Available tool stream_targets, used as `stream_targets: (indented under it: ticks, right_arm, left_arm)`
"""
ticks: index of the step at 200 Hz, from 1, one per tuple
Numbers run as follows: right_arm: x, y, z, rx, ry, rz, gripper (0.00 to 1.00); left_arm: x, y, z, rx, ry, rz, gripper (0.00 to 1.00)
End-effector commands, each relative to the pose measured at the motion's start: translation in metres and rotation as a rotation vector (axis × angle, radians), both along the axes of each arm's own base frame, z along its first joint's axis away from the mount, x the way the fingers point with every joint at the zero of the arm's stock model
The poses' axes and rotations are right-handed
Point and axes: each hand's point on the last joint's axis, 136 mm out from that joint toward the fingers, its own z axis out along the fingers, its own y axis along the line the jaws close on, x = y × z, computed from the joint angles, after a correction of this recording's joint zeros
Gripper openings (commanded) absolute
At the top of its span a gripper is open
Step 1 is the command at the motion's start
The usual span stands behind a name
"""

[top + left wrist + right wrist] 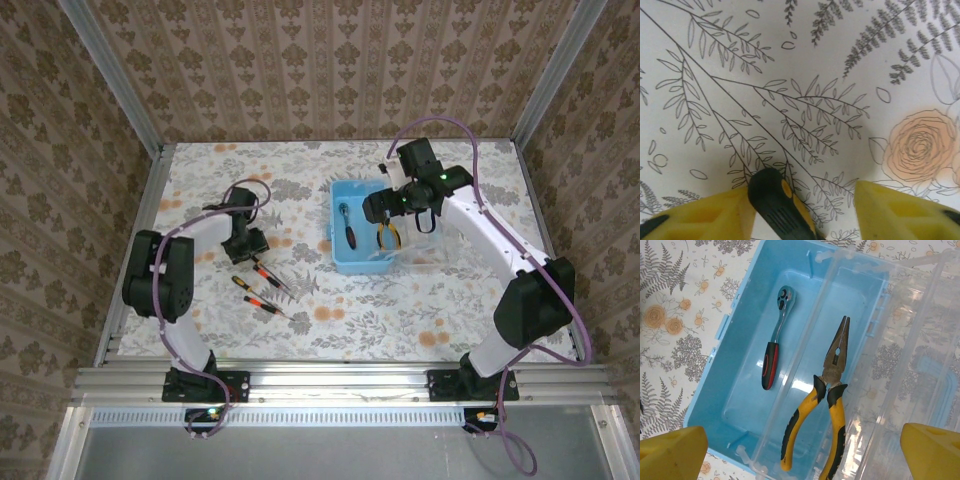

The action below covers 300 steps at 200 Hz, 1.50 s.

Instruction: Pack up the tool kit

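The light-blue case (352, 262) stands open at mid-table, its clear lid (425, 248) folded out to the right. Inside it lie yellow-handled pliers (832, 390) and a red-black ratchet (775, 352). My right gripper (802, 450) hangs open above the case (715, 385), holding nothing. Four screwdrivers (262, 285) lie on the cloth left of the case. My left gripper (245, 243) is low over them. A black-and-yellow screwdriver handle (772, 200) sits between its yellow fingers (710, 215), against the left one, with a gap to the right one.
A floral cloth (400, 310) covers the table, with metal frame rails along its edges. The clear lid (910, 340) lies flat just right of the case. Both arm bases sit at the near edge.
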Motion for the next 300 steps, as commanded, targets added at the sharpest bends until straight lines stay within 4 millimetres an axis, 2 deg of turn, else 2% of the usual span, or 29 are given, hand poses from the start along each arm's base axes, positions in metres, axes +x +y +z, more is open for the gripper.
stream_targets:
  ticks: [1,51,130,176,215,235,249,270,300]
  right_arm:
    - [-0.011,-0.011,0.010,-0.027,-0.019,-0.010,1.00]
    - [-0.019,-0.025,0.019,-0.052,-0.048,-0.044,1.00]
    - [-0.017,-0.035,0.024,-0.109,-0.069,-0.065,1.00]
    - [-0.012,-0.036,0.022,-0.128,-0.057,-0.066,1.00]
    - [-0.009,-0.037,0.024,-0.145,-0.061,-0.069,1.00]
    - [-0.007,-0.037,0.025,-0.152,-0.058,-0.065,1.00]
    - [-0.005,-0.037,0.026,-0.156,-0.058,-0.060,1.00]
    - [-0.003,-0.035,0.029,-0.157,-0.061,-0.052,1.00]
    - [-0.004,-0.037,0.032,-0.162,-0.086,-0.045,1.00]
  left_arm:
    - [0.043,-0.015,-0.001,-0.043,-0.106,-0.034,0.46]
    - [0.064,-0.024,-0.002,-0.052,-0.119,-0.054,0.38]
    - [0.108,-0.053,-0.007,-0.128,-0.151,-0.074,0.28]
    - [0.133,-0.070,-0.002,-0.162,-0.182,-0.092,0.22]
    - [0.145,-0.084,-0.002,-0.187,-0.185,-0.110,0.18]
    - [0.147,-0.088,-0.003,-0.193,-0.181,-0.118,0.20]
    - [0.148,-0.087,-0.001,-0.185,-0.182,-0.120,0.32]
    - [0.147,-0.080,0.008,-0.145,-0.197,-0.123,0.44]
    - [0.143,-0.064,0.034,-0.067,-0.248,-0.136,0.46]
